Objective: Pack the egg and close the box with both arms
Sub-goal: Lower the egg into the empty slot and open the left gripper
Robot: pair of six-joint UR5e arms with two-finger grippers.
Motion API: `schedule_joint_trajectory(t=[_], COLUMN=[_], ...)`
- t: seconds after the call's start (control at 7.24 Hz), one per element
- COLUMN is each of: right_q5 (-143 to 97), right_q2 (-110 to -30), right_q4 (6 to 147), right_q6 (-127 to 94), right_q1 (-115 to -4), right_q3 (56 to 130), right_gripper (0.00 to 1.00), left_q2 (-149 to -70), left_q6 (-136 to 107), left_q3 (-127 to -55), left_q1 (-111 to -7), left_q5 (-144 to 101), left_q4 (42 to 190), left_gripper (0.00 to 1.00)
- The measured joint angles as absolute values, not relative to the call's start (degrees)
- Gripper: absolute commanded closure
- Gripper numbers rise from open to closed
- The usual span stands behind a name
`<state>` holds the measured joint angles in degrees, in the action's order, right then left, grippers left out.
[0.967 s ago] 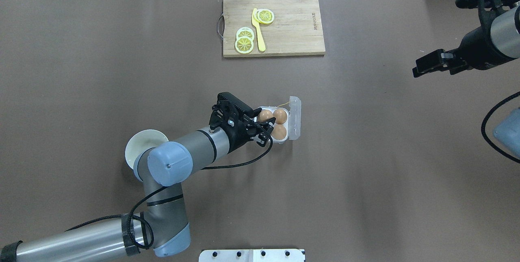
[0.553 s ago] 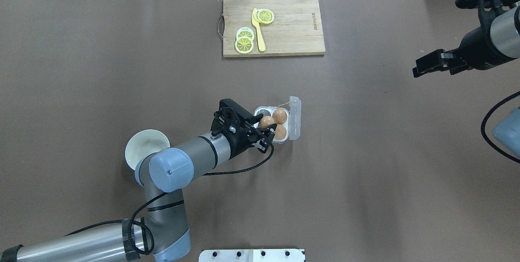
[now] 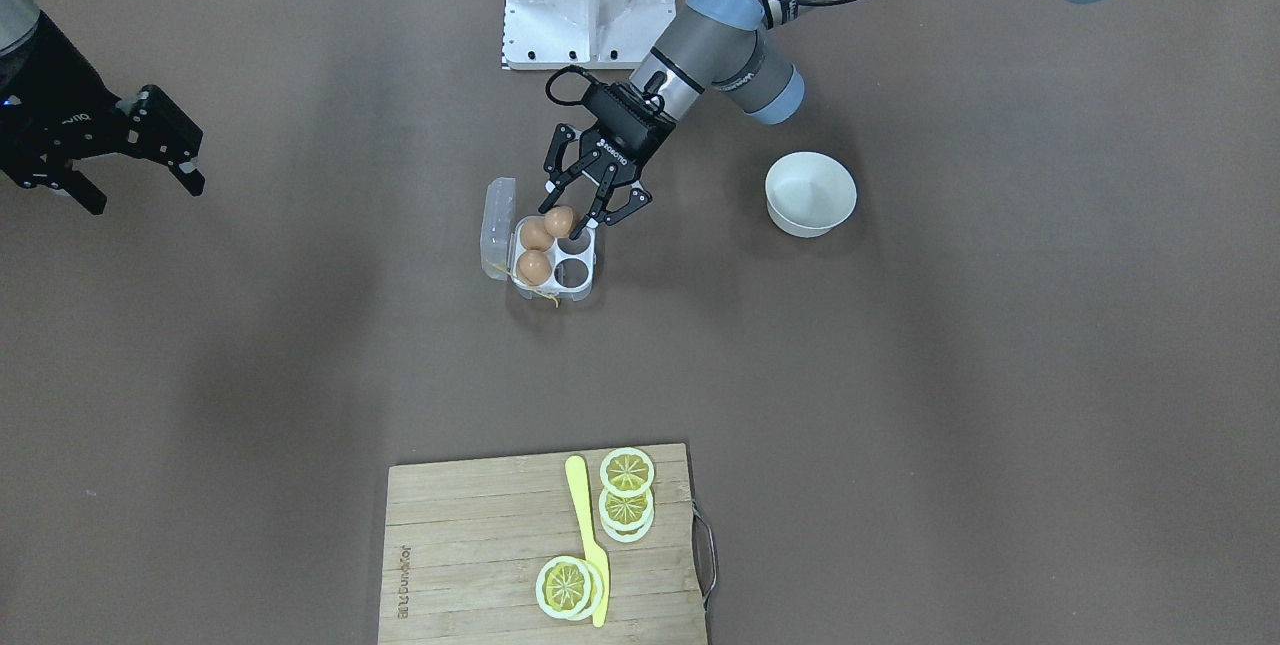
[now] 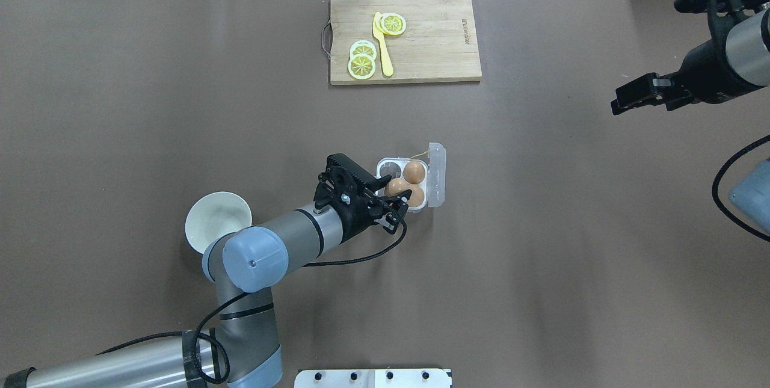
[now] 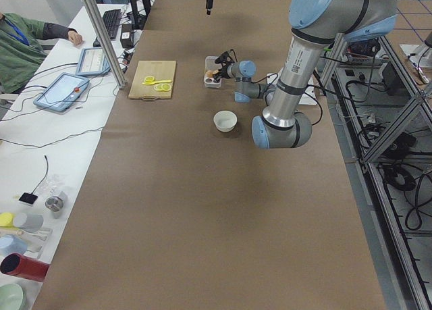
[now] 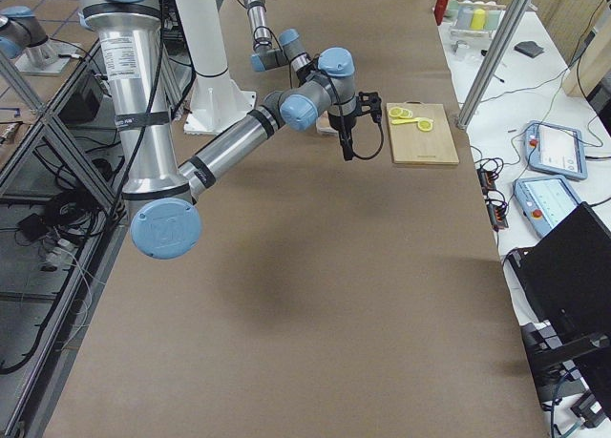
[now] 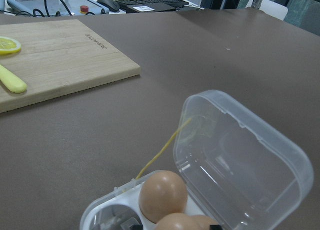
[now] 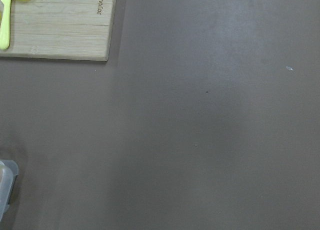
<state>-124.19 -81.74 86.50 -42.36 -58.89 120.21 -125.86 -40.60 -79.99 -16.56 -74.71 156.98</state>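
Note:
The clear box (image 4: 387, 166) sits mid-table with its lid (image 4: 437, 174) standing open on the right side. Two eggs lie in the cells by the lid, one far (image 4: 413, 171) and one near (image 4: 417, 197). My left gripper (image 4: 398, 189) is shut on a third egg (image 4: 396, 186) and holds it low over the near-left cell. In the front view this egg (image 3: 560, 220) sits between the fingers above the box (image 3: 572, 275). A yellow string (image 7: 160, 152) runs from the box. My right gripper (image 4: 622, 101) is open and empty, far off at the right edge.
A white bowl (image 4: 218, 219) stands left of the box, beside my left forearm. A wooden cutting board (image 4: 404, 36) with lemon slices and a yellow knife lies at the far middle. A metal base plate (image 4: 373, 378) sits at the near edge.
My left gripper has carried the egg from over the far-left cell back toward the near-left cell. The right arm has barely moved.

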Motion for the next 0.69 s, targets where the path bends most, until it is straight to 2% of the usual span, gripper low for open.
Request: schedule_joint_trajectory(t=[0.14, 0.28, 0.69], right_q5=[-124.19, -124.19, -124.29], right_q2=[-81.74, -81.74, -81.74], right_q4=[86.52, 86.51, 86.49], right_q6=[-42.36, -42.36, -42.36], right_q1=[-58.89, -58.89, -58.89], right_q3=[120.21, 120.21, 120.32], right_gripper=[0.0, 0.0, 0.0], left_q2=[-125.86, -125.86, -125.8], left_q6=[-40.61, -40.61, -40.61], left_q3=[-79.97, -79.97, -80.01], left_q1=[-16.41, -16.35, -16.34], left_q5=[-74.5, -74.43, -74.44], left_q4=[157.47, 157.75, 158.78], left_gripper=[0.43, 0.38, 0.33])
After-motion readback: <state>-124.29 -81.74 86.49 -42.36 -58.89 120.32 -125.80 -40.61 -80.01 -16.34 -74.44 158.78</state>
